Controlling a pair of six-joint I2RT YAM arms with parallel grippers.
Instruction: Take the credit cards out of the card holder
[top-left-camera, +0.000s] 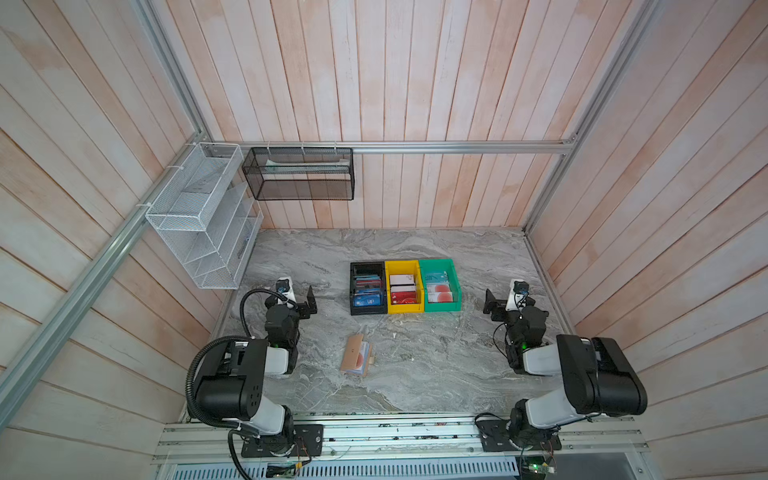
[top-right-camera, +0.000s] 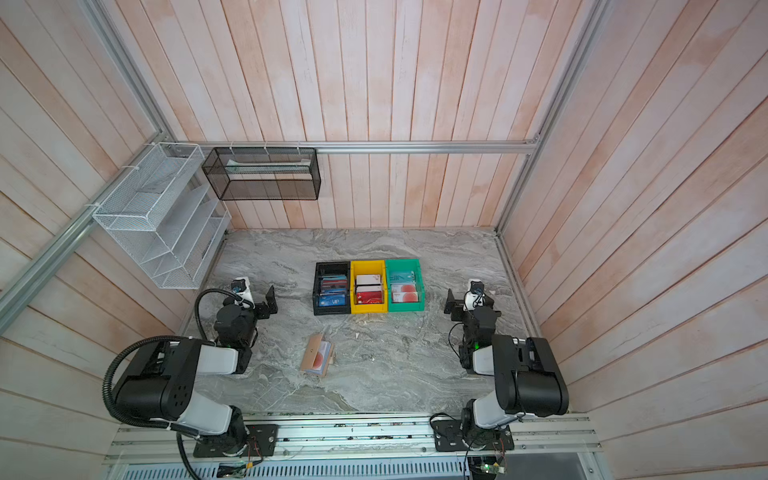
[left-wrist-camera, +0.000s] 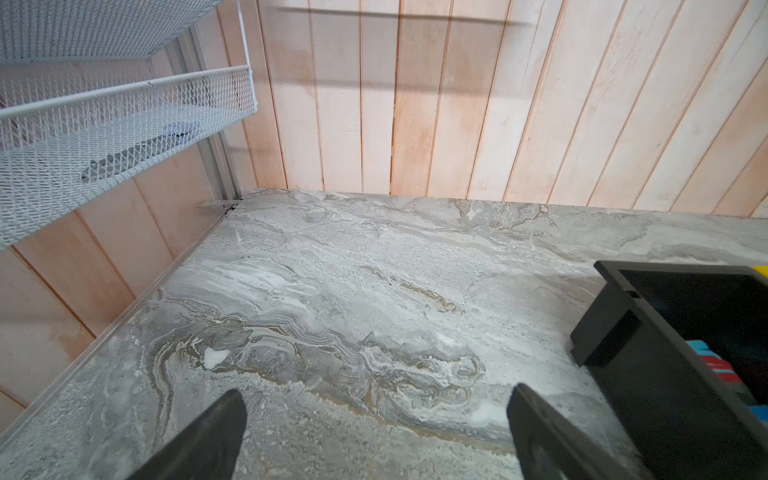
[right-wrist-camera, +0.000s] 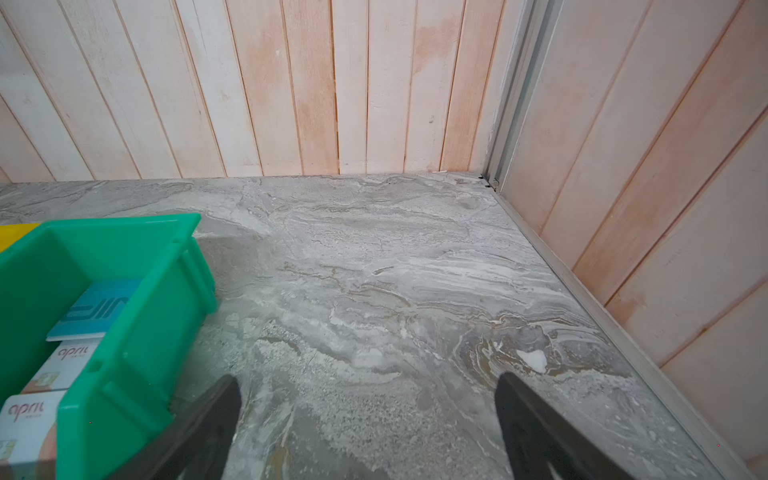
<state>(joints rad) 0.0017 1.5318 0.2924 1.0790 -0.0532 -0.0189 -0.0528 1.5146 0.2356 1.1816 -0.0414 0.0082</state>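
Marble table (top-left-camera: 436, 374), plank walls (top-left-camera: 415, 83). Left tool (left-wrist-camera: 376, 390) empty, jaws apart, black bin (left-wrist-camera: 615, 307) just beside. Right tool (right-wrist-camera: 368, 378) same, beside green bin (right-wrist-camera: 137, 345); yellow bin (top-left-camera: 388, 291) between. Holder (top-left-camera: 351, 353) nearer me than left tool, well apart, red-circle card (top-left-camera: 360, 356) showing.

Card holder (top-right-camera: 311, 350) open on marble table (top-right-camera: 395, 374), red-circle card (top-right-camera: 319, 358) showing; black bin (top-right-camera: 331, 310), yellow bin (top-right-camera: 368, 309), green bin (top-right-camera: 406, 307) behind.

My two top views look steeply down from high above the near edge, sharing the whole bench (top-left-camera: 436, 374) and back wall (top-left-camera: 415, 83). Each wrist camera sits low over the bench, facing that wall; left catches the black bin (left-wrist-camera: 648, 395), right the green bin (right-wrist-camera: 137, 353).
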